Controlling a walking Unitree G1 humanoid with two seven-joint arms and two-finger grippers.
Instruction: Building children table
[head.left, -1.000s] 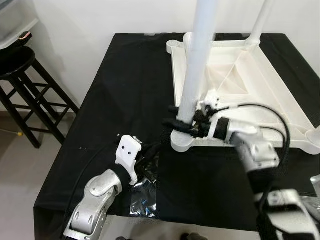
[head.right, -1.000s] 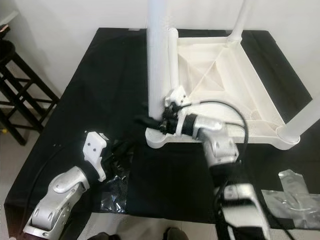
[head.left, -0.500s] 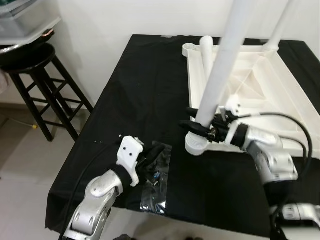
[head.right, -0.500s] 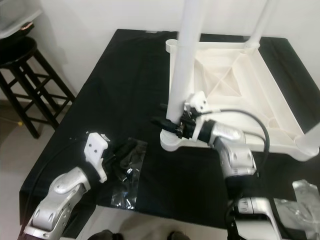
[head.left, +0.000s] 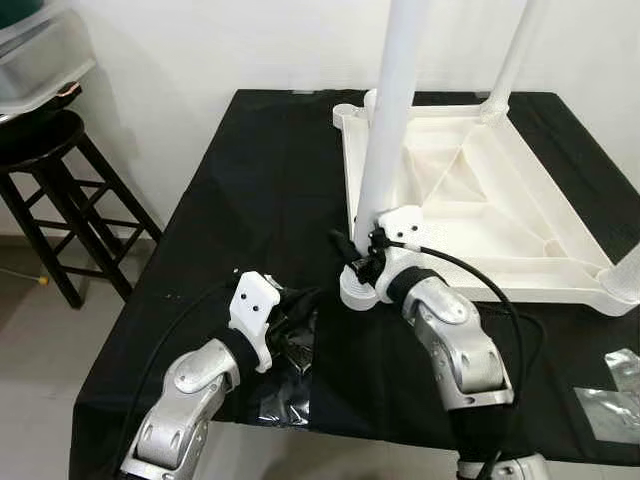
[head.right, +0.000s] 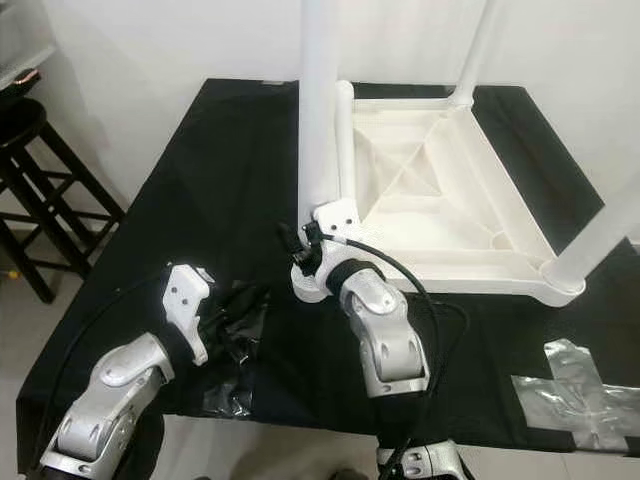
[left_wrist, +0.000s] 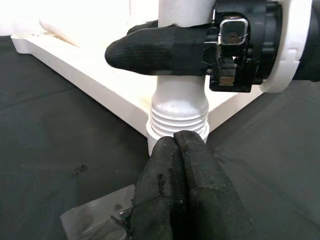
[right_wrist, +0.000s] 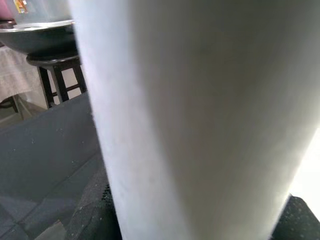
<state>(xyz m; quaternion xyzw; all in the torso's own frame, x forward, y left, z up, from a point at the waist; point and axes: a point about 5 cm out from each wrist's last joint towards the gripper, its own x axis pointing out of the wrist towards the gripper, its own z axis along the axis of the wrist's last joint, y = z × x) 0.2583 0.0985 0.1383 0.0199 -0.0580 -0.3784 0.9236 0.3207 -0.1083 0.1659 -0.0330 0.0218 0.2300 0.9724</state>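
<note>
1. No brand, label or writing can be read on any part in view.
2. The white children's table top (head.left: 470, 205) lies upside down on the black-covered table (head.left: 250, 190), its ribbed underside facing up.
3. A white leg (head.left: 390, 120) stands upright in the near-left corner socket (head.left: 358, 290); the left wrist view shows its threaded end at the socket mouth.
4. The right end effector (head.left: 352, 258) is clenched around this leg just above the socket, one black finger on each side.
5. The left end effector (left_wrist: 175, 165) has its fingers pressed together, grasping nothing, resting on a crumpled clear plastic bag (head.left: 285, 395) just in front of the socket.
6. A second leg (head.left: 515, 55) rises from the far corner, and a third (head.right: 600, 235) from the near-right corner.
7. The bag lies close to the table's front edge; the black cloth left of the white top is open.
8. A black stool (head.left: 55, 190) stands beyond the table's left edge.
9. Silver plastic wrapping (head.right: 575, 385) lies near the front-right corner.
</note>
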